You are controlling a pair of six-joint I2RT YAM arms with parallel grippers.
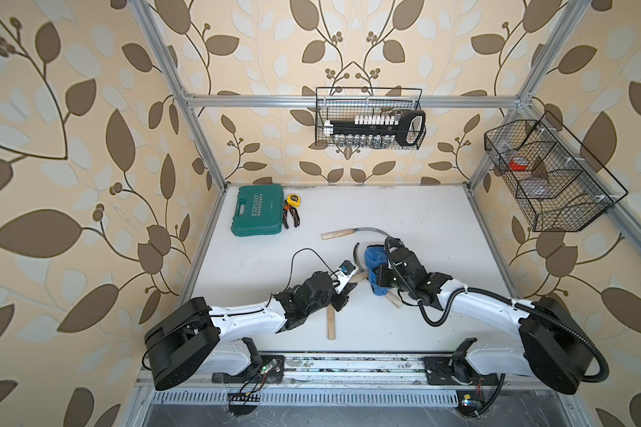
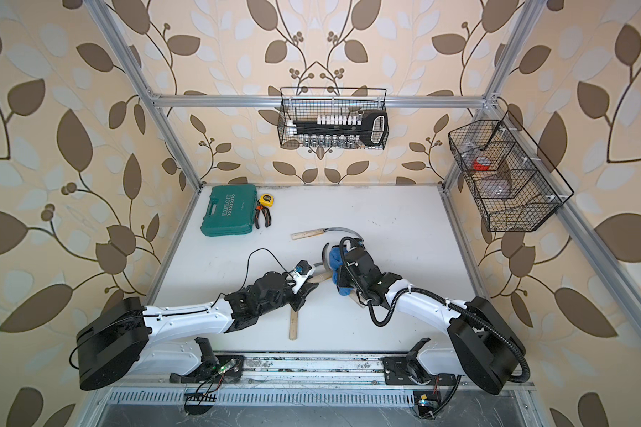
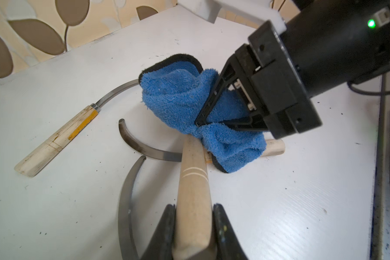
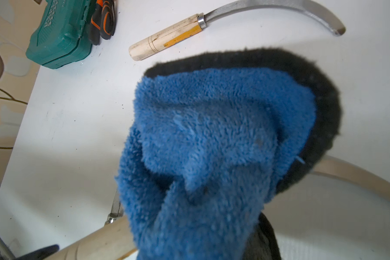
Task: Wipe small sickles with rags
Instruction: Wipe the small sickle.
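Near front edge: first sickle point(image 1: 331, 323), blade mostly under left arm point(image 1: 260, 314). Mid-table: left gripper point(image 3: 193, 209) clamped on handle of second sickle point(image 3: 193, 180); right gripper point(image 3: 198, 122) pinching blue rag point(image 3: 178, 99) over third sickle point(image 3: 275, 147). Beyond: fourth sickle point(image 1: 343, 234) clear, bare table point(image 1: 404, 207) to back edge.

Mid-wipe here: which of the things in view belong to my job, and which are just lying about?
Job: blue rag, gripped by the right claw; held sickle, handle in the left claw; far sickle; front sickle; sickle under the rag.
Lying about: green tool case; yellow tape measure; pliers; back wire basket.
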